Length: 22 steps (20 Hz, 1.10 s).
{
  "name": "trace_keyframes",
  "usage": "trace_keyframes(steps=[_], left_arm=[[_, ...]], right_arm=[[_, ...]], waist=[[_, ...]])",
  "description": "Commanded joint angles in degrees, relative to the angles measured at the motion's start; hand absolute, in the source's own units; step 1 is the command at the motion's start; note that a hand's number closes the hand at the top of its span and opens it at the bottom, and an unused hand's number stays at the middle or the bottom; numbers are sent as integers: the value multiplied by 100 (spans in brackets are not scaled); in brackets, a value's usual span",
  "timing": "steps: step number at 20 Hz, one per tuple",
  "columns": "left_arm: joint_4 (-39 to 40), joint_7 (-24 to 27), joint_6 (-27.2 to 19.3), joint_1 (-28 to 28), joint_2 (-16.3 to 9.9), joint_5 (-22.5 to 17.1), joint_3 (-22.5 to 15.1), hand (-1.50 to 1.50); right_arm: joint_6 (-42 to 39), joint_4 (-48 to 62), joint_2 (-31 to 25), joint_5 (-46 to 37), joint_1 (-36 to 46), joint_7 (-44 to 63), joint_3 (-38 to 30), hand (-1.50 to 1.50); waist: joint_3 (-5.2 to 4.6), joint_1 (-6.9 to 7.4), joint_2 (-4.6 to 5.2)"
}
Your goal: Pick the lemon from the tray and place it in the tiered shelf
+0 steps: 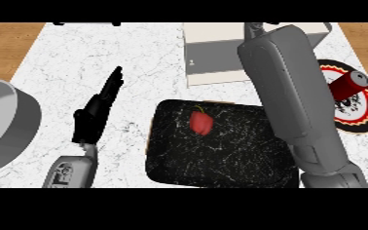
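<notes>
Black, white-veined tray [173, 165] lies at 6 o'clock on the marble tabletop [86, 53]. It carries a single red fruit [202, 123], pepper-like in shape. No yellow lemon shows anywhere. The fruit lies flat in the tray's upper half, a little left of centre and apart from the rim. Its long axis runs roughly from 11 to 5 o'clock, with the thin stem end towards 11 and the blunt end towards 5.

The cream tiered shelf [215, 53] stands just beyond the tray at 12 o'clock, so a carry between them would be short. The right forearm [287, 92] crosses the tray's right side and reaches to the shelf. Only a dark part of the right hand [253, 29] shows there, and whether it holds anything cannot be told.

The left hand [99, 108] sits at 9 o'clock beside the tray. Its fingers are straight, point towards 1 o'clock and hold nothing; it is probably parked clear of the work.

At 3 o'clock a red can [351, 84] rests on a patterned plate [354, 119].
</notes>
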<state>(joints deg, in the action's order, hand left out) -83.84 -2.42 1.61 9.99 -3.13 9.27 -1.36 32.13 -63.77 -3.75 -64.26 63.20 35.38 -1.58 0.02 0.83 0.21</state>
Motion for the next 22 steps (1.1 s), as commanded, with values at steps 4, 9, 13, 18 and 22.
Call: trace_keyframes(steps=[4, 9, 13, 18, 22], left_arm=[[-153, -252, 132, 123, -148, -104, 131, 0], [-3, 17, -61, -154, 12, 106, -36, 0], [174, 98, 12, 120, -71, 14, 121, 0], [-60, 252, -173, -290, 71, 216, -82, 0], [135, 220, -52, -126, -21, 81, 72, 0]], right_arm=[[153, 771, -263, 643, 307, -753, -389, 150], [111, 666, -408, -999, -249, 1015, -246, -150], [164, 537, -383, -801, -205, 1023, -399, -150], [-47, -199, -282, -267, -323, 887, -446, -150], [109, -736, -98, 50, -685, 799, -399, -150]], waist=[[-2, -12, -10], [-4, -101, -41], [-3, -73, -21], [-2, -56, -29], [-2, -81, -33]])
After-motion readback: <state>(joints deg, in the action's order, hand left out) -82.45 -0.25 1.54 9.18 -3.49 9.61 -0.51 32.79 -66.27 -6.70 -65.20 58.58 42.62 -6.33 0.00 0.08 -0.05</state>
